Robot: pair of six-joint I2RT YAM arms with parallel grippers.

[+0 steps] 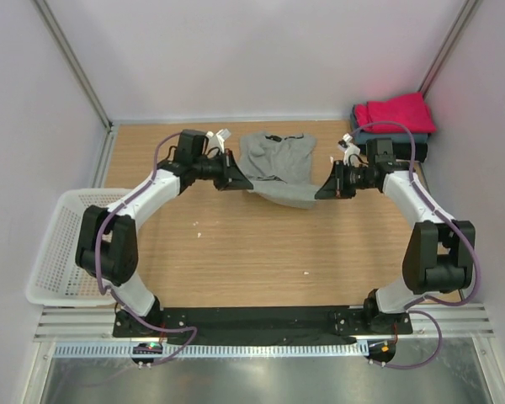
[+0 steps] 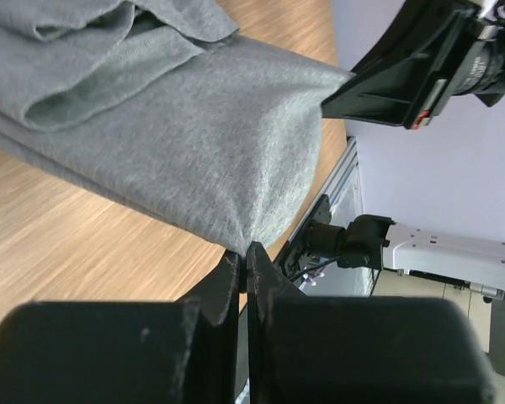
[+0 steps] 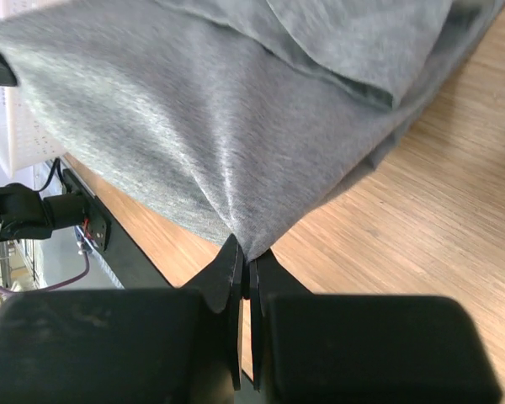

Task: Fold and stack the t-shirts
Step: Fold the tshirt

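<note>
The top camera looks down from behind; both wrist cameras closely face the same grey t-shirt (image 1: 278, 164).

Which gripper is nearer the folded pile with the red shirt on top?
Right. The right gripper pinches the grey shirt just left of the pile; the left gripper pinches its other side, farther left.
</note>
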